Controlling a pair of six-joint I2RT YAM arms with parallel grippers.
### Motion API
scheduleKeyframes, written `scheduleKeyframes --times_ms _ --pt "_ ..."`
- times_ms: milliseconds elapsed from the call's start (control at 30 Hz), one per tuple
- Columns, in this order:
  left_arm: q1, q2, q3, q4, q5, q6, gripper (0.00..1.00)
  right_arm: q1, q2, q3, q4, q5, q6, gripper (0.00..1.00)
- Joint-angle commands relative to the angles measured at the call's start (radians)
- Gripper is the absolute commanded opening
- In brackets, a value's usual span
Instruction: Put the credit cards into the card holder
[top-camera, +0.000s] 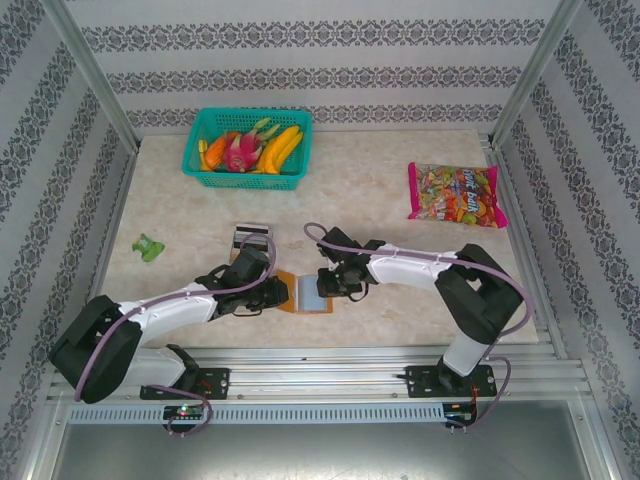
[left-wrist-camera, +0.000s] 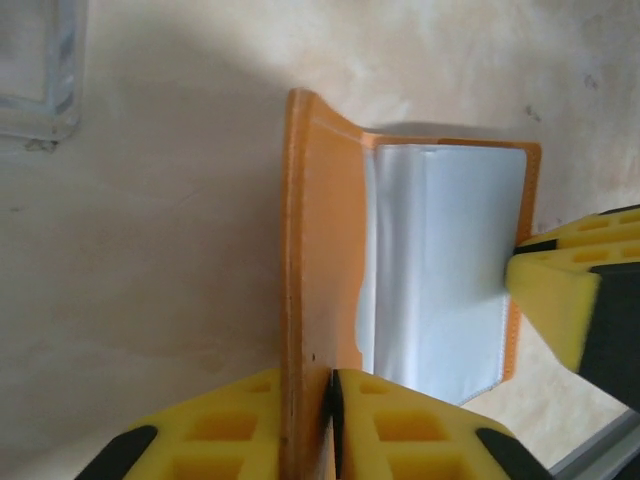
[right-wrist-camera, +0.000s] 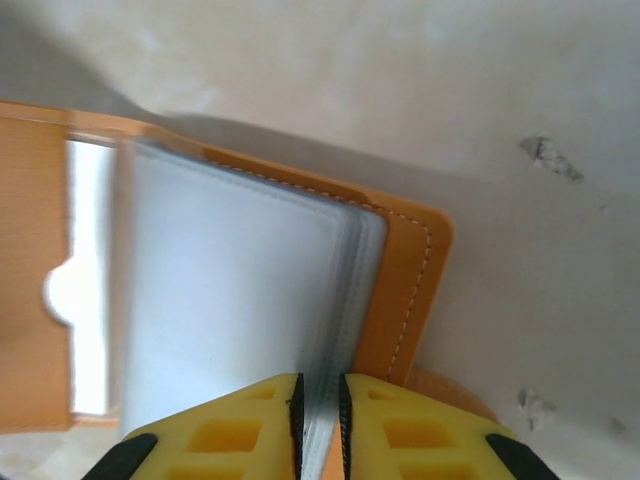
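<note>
Between the 2 arms: card holder (top-camera: 300, 292), likely light, floppy; left gripper (left-wrist-camera: 310, 405) clamps cover edge (left-wrist-camera: 300, 250), right gripper (right-wrist-camera: 322, 410) clamps slippery-looking inner sleeves (right-wrist-camera: 240, 290).

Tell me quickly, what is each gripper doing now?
Left gripper: closed on the wallet, on its orange cover.
Right gripper: closed on a thin pale sheet inside the wallet; card or sleeve, unclear.

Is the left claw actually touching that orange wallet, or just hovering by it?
Touching. In the left wrist view the left gripper has its yellow fingers closed on the upturned orange cover of the card holder, no gap.
</note>
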Motion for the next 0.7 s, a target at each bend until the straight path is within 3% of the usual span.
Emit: scheduleKeyframes --times_ms 0,167,333,533,667 --pt "-0.003 0.023 -0.015 -0.058 -0.045 0.003 0.27 -0.006 0.055 -0.011 -0.014 -0.022 -0.015 0.18" --pt "-0.005 0.035 -0.006 -0.146 -0.128 0.003 0.42 0.001 0.073 0.017 -0.09 0.044 -0.04 0.17" --pt "-0.006 0.04 0.026 -0.284 -0.232 -0.011 0.45 -0.003 0.052 0.03 -0.093 0.051 -0.044 0.18" --pt "-0.013 0.084 0.063 -0.339 -0.249 0.017 0.45 -0.003 0.035 0.053 -0.075 0.03 -0.036 0.19" --pt "-0.036 0.1 0.096 -0.371 -0.282 0.026 0.4 -0.006 0.013 0.055 -0.036 0.0 -0.018 0.19"
